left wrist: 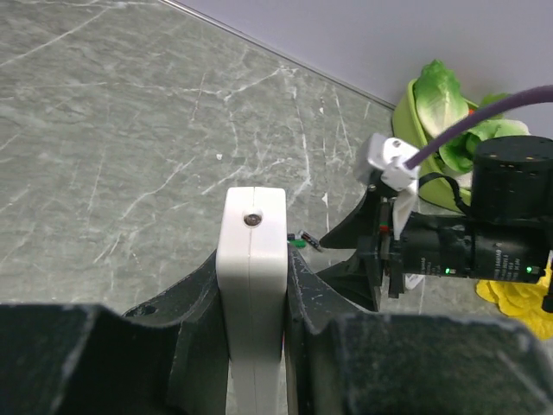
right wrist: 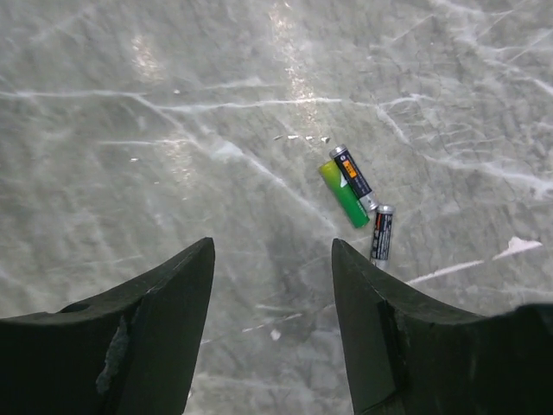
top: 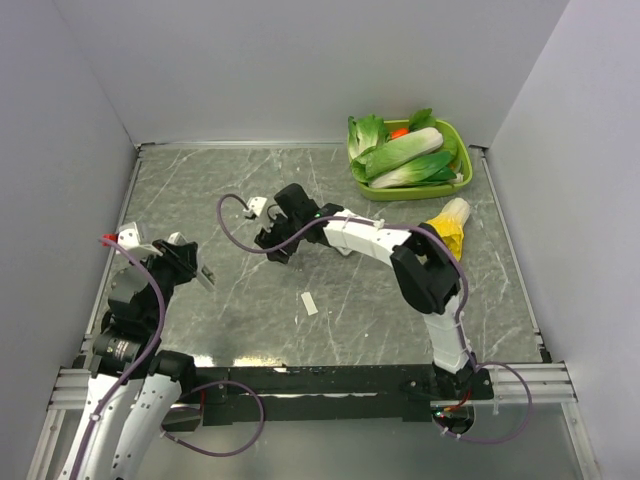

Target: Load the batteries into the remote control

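My left gripper (left wrist: 253, 277) is shut on the remote control (left wrist: 251, 225), a slim white body held on edge between the dark jaws, its screw end pointing away. The batteries (right wrist: 350, 186) lie in a small cluster on the marble table: a green one, a dark one with an orange label against it, and a black one beside them. My right gripper (right wrist: 272, 251) hovers open just left of and short of them, nothing between its fingers. From the left wrist the batteries (left wrist: 302, 242) show just past the remote's end. From above, the left gripper (top: 195, 268) is at the left and the right gripper (top: 272, 240) mid-table.
A small white flat piece (top: 309, 304) lies on the table in front of the right gripper. A green tray (top: 462, 180) of leafy vegetables stands at the back right, with a yellow-wrapped vegetable (top: 447, 225) beside it. Grey walls enclose the table.
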`<state>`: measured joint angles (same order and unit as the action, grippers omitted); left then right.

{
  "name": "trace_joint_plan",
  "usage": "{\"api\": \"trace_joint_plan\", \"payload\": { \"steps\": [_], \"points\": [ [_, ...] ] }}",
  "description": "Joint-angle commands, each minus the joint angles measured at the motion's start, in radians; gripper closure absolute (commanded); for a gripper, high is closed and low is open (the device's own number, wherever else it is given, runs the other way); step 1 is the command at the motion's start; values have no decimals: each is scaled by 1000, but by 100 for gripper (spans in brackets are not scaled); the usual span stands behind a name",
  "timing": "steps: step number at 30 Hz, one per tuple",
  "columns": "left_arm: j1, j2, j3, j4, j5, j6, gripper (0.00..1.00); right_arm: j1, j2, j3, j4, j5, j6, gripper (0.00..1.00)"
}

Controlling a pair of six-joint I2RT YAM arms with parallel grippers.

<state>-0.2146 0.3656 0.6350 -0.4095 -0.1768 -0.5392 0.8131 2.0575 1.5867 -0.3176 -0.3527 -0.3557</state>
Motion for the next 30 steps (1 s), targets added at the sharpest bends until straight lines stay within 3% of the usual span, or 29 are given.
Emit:
{"api": "trace_joint_plan", "payload": {
  "steps": [1,9,30],
  "points": [
    [27,9,2,31,6,48,98,-8,72,130,-101,0,-94,39],
    [52,10,-3,41,33,51,98,-6,156,200,-132,20,-126,47],
    [54,29,-4,41,48,47,98,-6,194,239,-138,133,-85,50]
  ]
}}
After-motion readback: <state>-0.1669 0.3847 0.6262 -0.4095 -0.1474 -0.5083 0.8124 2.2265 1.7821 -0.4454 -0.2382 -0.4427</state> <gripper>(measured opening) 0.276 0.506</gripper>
